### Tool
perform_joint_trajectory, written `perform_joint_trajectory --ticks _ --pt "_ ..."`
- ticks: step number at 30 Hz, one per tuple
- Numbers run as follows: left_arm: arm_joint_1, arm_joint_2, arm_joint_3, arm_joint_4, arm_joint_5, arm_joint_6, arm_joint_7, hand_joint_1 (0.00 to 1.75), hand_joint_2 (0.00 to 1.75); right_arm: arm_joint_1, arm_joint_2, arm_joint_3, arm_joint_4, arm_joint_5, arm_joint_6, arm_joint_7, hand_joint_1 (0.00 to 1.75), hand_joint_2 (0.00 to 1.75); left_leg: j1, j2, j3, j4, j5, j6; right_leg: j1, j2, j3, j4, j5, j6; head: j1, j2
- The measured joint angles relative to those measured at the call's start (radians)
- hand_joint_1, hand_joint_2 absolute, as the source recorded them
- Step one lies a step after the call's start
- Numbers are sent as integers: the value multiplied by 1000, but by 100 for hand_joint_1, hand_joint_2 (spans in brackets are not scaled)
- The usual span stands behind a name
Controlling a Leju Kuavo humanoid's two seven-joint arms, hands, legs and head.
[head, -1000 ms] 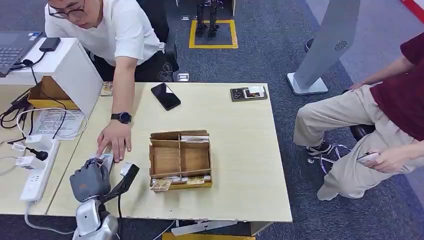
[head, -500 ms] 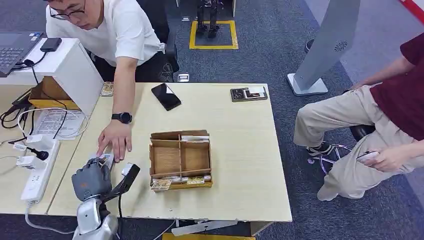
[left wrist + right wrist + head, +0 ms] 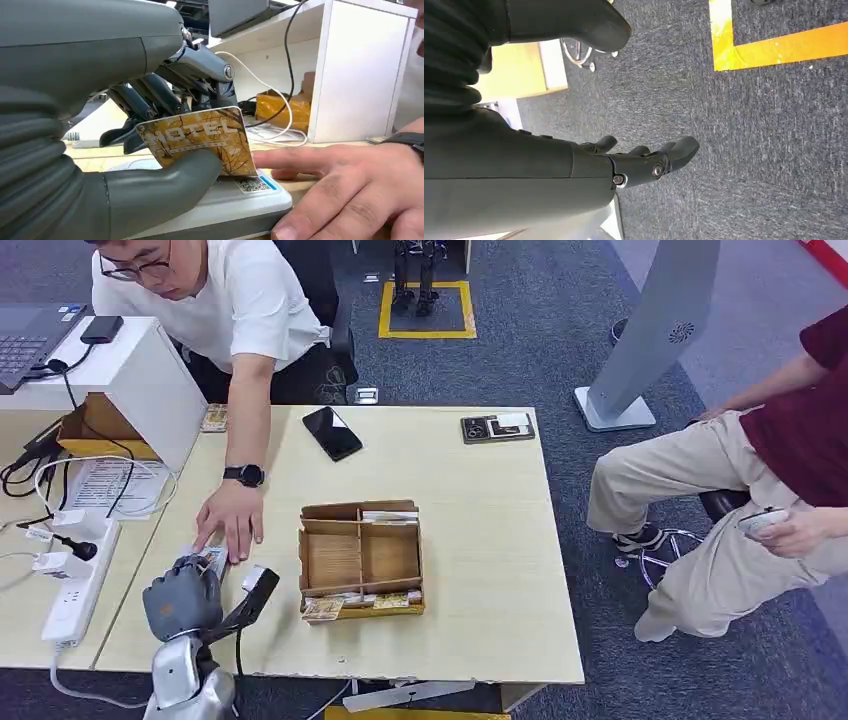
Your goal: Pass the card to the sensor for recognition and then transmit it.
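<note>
At the far left of the bench [image 3: 480,540], a white power strip [image 3: 78,582] is seen with plugs in it. Just beside it, the left hand [image 3: 182,598] is held over the sensor [image 3: 235,200], a flat white unit with a small code label. The card [image 3: 200,141], printed in gold with the word HOTEL, is pinched between the thumb and the dark fingers [image 3: 145,97], its lower edge close over the sensor. The sensor is touched by a person's hand [image 3: 232,520]. Further right, a compartmented cardboard box [image 3: 360,558] is set mid-bench. The right hand [image 3: 644,162] is hung over grey carpet, its fingers stretched open and holding nothing.
</note>
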Motion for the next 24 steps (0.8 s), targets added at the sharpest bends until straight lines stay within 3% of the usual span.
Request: perform_joint_trajectory --ticks 4,8,9,12,14,17,24 --pt "16 -22 11 -79 15 2 -104 175 175 0 0 0 0 0 -3 -1 0 175 0 0 -1 0 0 0 0 0 0 0 0 0 0 0" --pt "27 -38 22 -111 22 2 -131 175 175 1 0 0 0 0 -3 -2 0 175 0 0 -1 0 0 0 0 0 -1 0 0 0 0 0" --pt "31 -56 33 -132 37 1 -171 175 175 0 0 0 0 0 -3 -2 0 175 0 0 -1 0 0 0 0 0 -2 0 0 0 0 0" --pt "16 -122 122 -226 109 1 -445 175 175 2 0 0 0 1 -6 -2 0 175 0 -2 -3 0 0 0 0 -2 -2 0 0 0 -1 0" --pt "-1 -162 161 -272 132 1 -537 175 175 1 0 0 0 2 -6 -2 0 175 0 -2 -3 0 0 0 0 -2 -2 0 0 0 -1 0" --pt "-24 -212 204 -326 151 0 -582 175 175 2 0 0 0 2 -6 -2 0 175 0 -2 -3 0 0 0 0 -2 -2 0 0 0 0 0" --pt "-44 -225 208 -383 171 -2 -606 175 175 0 0 0 0 8 -5 -2 0 175 -1 -1 -3 0 0 0 0 -1 -3 0 0 0 -2 0"
